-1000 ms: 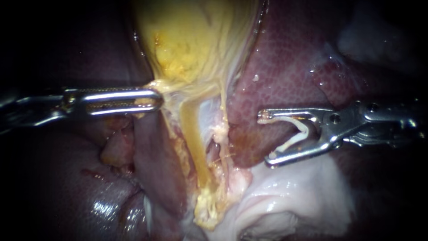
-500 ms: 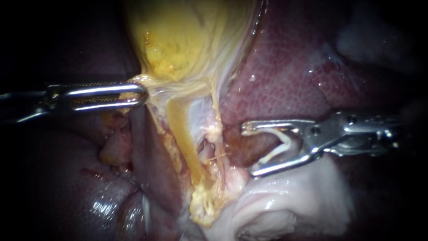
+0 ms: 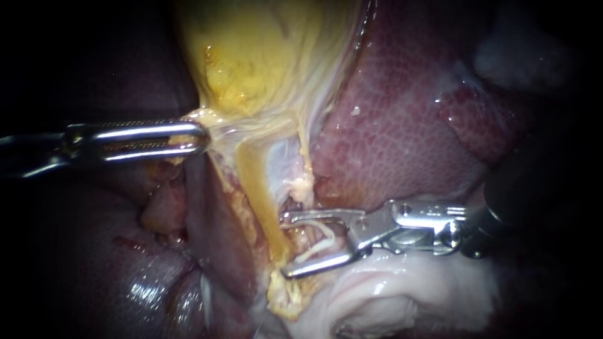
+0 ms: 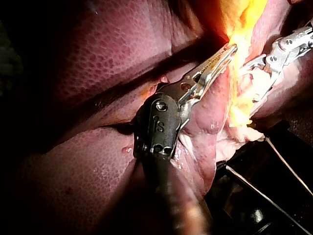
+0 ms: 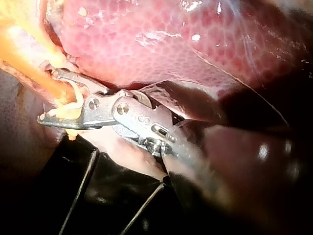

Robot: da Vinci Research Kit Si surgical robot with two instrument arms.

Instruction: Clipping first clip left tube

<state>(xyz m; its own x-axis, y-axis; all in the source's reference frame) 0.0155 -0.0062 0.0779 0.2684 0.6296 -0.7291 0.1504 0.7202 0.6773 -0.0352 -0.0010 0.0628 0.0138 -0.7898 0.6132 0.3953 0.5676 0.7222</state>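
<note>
The left tube, a soft, slick yellow cord below the yellow gallbladder, would likely tear if dragged; take it mid-length, squarely across. Slender steel right tool: jaws wide, gripping an open white clip, with the tube's lower stretch entering the gap. Steel left tool: clamped on pale tissue at the gallbladder's base
</note>
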